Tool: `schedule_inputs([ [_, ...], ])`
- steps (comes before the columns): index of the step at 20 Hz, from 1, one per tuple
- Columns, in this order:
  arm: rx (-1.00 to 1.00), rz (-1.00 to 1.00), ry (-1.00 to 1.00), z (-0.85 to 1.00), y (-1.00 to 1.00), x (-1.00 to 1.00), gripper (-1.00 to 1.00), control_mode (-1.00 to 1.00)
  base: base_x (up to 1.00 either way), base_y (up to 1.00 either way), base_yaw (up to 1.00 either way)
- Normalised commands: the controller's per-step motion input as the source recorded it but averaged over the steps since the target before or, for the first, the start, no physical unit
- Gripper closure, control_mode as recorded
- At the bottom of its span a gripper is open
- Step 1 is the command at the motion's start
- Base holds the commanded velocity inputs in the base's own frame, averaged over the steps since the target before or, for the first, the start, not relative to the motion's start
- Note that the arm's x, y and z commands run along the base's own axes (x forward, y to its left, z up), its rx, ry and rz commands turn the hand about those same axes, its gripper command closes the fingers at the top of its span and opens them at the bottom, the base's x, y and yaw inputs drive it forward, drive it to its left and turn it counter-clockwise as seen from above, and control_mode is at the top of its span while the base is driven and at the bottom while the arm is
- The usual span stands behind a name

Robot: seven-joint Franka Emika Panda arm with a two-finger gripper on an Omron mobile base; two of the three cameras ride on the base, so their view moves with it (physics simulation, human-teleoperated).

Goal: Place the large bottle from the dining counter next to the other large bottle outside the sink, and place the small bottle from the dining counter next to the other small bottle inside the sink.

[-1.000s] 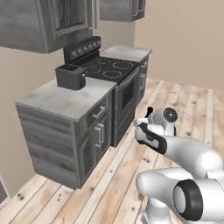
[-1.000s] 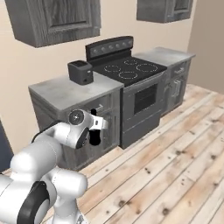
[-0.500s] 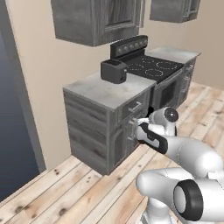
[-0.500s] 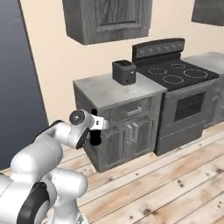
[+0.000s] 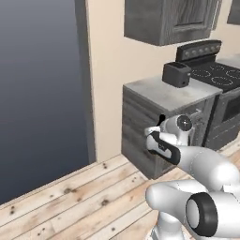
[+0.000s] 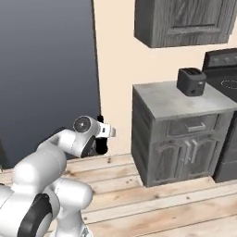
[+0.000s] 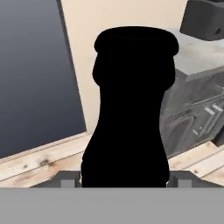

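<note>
A black bottle (image 7: 129, 109) with a wide lip stands upright between my fingers, and my gripper (image 7: 127, 180) is shut on its lower body. Whether it is the large or the small bottle I cannot tell. In the left base view the gripper (image 5: 156, 135) is held close in front of the arm, with the bottle's dark top (image 5: 161, 119) showing above it. From the right base view the bottle (image 6: 101, 142) hangs dark beside the hand (image 6: 104, 133), over the wooden floor. The sink and the dining counter are out of view.
A grey cabinet with a stone top (image 5: 157, 90) stands ahead to the right, carrying a black toaster (image 5: 176, 74). A stove (image 5: 213, 70) follows it on the right. An upper cabinet (image 6: 185, 21) hangs above. A tall dark panel (image 5: 40, 89) covers the left, and wooden floor (image 5: 70, 206) lies below.
The whole picture has shifted: the base has turned, so the cabinet and stove slid to the right and the dark panel came in at the left. The gripper still holds the bottle.
</note>
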Motion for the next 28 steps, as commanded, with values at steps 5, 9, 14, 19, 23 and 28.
schedule_inputs([
  [5, 0.0, 0.0, 0.0, 0.0, 0.0, 0.0, 1.0, 1.0, -0.19, 0.45, 0.53],
  [9, 0.0, 0.0, 0.0, 0.0, 0.0, 0.0, 1.0, 1.0, -0.06, 0.44, 0.54],
  [14, 0.0, 0.0, 0.0, 0.0, 0.0, 0.0, 1.0, 1.0, -0.05, 0.44, 0.54],
  [19, 0.0, 0.0, 0.0, 0.0, 0.0, 0.0, 1.0, 1.0, -0.12, 0.41, 0.53],
  [23, 0.0, 0.0, 0.0, 0.0, 0.0, 0.0, 1.0, 1.0, -0.08, 0.41, 0.52],
  [28, 0.0, 0.0, 0.0, 0.0, 0.0, 0.0, 1.0, 1.0, -0.08, 0.42, 0.52],
])
